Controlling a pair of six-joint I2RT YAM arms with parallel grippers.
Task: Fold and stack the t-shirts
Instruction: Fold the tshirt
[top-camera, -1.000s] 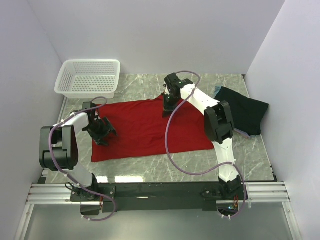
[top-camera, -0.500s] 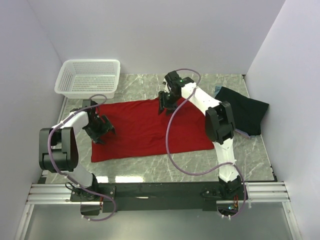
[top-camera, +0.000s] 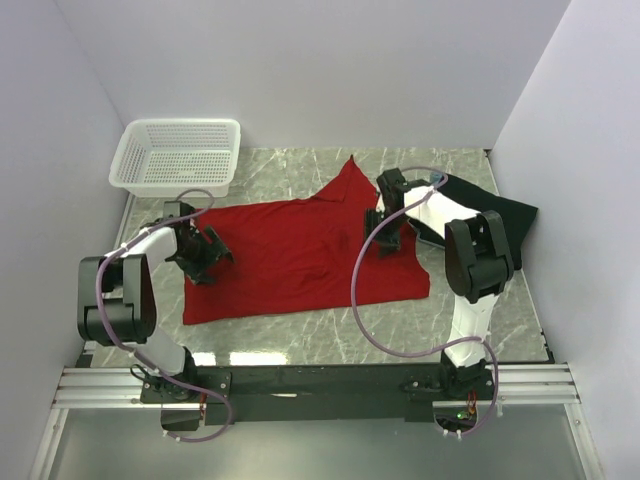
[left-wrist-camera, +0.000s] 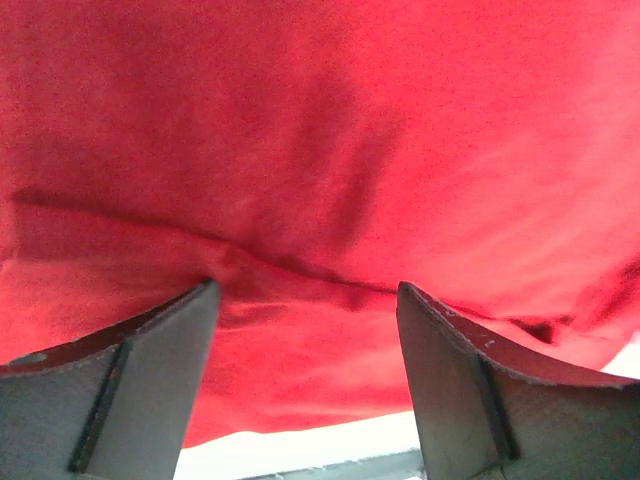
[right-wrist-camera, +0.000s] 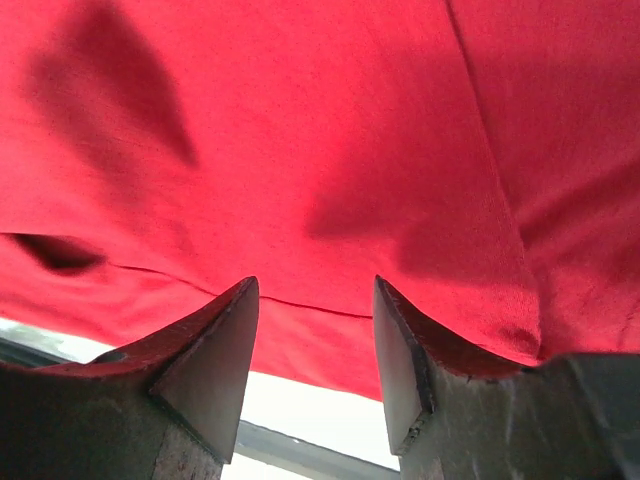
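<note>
White walls close in a grey marble table (top-camera: 300, 335), where a white mesh basket (top-camera: 178, 155) stands empty beyond and a little to the left of the left gripper (top-camera: 203, 256). That gripper sits low at the left-hand edge of the red t-shirt (top-camera: 285, 265), and the garment runs away from it to the right. In its wrist view the fingers (left-wrist-camera: 140, 350) are spread wide with nothing between them, over a shallow crease in the red cloth and a pale strip of table. The shirt lies nearly flat, its long axis running left to right across the table between the two arms, and one pointed flap of red reaches out toward the back wall. Just nearer than that flap and to its right, the right gripper (top-camera: 385, 228) hovers over the right-hand third of the shirt. Its fingers (right-wrist-camera: 215, 350) are also parted and hold nothing, though the gap is narrower, with red fabric and a seam line directly ahead of them. The shirt's right edge lies a little further right of this gripper. The black t-shirt (top-camera: 495, 225) lies in a heap to the right, past the arm's links and near the right-hand wall, with neither gripper on it. Folding has apparently begun, the red shirt being already folded in half lengthwise. With the red shirt stretched between them, each arm looks placed to take the end on its own side. The left gripper is already at its edge, while the right appears closest to the stray flap.
</note>
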